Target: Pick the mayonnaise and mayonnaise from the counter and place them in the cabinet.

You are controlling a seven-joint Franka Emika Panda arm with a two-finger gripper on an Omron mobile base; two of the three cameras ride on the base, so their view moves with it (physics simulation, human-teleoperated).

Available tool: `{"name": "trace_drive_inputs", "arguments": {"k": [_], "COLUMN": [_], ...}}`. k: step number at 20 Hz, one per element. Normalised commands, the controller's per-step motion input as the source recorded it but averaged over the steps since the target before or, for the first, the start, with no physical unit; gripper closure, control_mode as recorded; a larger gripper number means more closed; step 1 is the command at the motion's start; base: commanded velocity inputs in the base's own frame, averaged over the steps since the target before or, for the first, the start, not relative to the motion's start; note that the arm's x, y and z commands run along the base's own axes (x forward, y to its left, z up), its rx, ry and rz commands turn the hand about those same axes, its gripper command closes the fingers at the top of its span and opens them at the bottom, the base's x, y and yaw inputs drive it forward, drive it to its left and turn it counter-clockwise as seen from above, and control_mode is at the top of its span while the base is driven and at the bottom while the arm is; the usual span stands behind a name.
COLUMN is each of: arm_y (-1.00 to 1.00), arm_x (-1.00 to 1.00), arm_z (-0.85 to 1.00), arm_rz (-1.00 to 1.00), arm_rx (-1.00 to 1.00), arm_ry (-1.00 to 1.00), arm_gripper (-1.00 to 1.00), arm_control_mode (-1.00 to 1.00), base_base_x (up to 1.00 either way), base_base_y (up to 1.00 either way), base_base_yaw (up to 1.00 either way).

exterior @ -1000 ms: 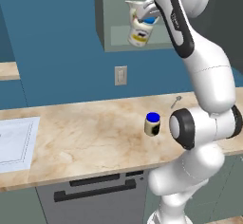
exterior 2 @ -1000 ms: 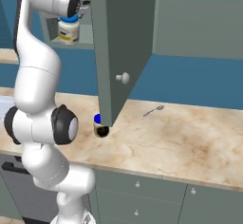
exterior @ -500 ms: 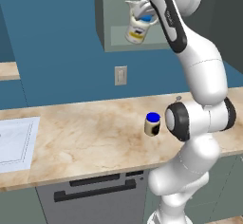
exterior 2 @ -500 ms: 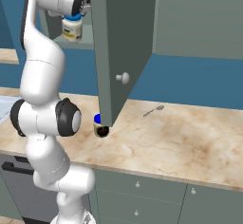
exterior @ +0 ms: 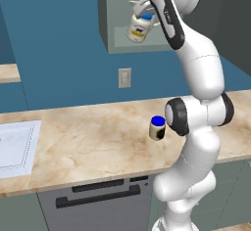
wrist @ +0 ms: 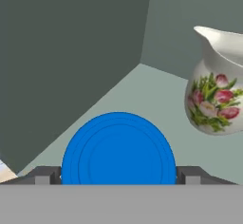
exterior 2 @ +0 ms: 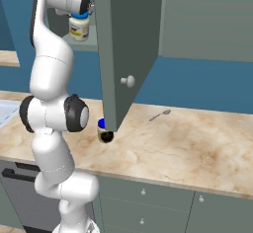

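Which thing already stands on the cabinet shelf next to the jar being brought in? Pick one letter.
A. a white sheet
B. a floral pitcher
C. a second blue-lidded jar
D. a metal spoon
B: the hand view shows a white floral pitcher standing on the cabinet floor beside the white mayonnaise jar that the hand grips.

White arm reaching high and forward, wrist tilted; pincer (exterior: 142, 17) closed on a jar (exterior: 138, 28), fingers at its lid.

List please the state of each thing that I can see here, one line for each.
White mayonnaise jar: held tilted at the cabinet opening.
End effector: shut on the jar.
Dark mayonnaise jar: upright on the counter.
Cabinet: door open.
Floral pitcher: upright inside the cabinet.
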Motion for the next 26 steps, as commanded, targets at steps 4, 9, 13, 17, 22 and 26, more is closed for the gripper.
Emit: {"name": "trace_drive_inputs", "arguments": {"k": [4, 9, 13, 17, 22, 26], "arm_y": [0.10, 0.11, 0.00, 0.00, 0.00, 0.00], "arm_x": [0.43, 0.22, -0.12, -0.07, -0.02, -0.40], "arm_z": [-0.08, -0.05, 0.00, 0.00, 0.00, -0.02], "arm_rz": [0.00, 0.02, 0.10, 0.10, 0.11, 0.15], "arm_rx": [0.00, 0.00, 0.00, 0.00, 0.00, 0.00], "arm_ry": [0.00, -0.01, -0.05, -0.06, -0.06, -0.08], "arm_gripper": [1.00, -1.00, -1.00, -1.00, -1.00, -1.00], "arm_control_mode": [-1.00, -1.00, -1.00, -1.00, -1.00, -1.00], "base_base_x": [0.00, 0.00, 0.00, 0.00, 0.00, 0.00], "base_base_y": [0.00, 0.00, 0.00, 0.00, 0.00, 0.00], "base_base_yaw": [0.00, 0.00, 0.00, 0.00, 0.00, 0.00]}}
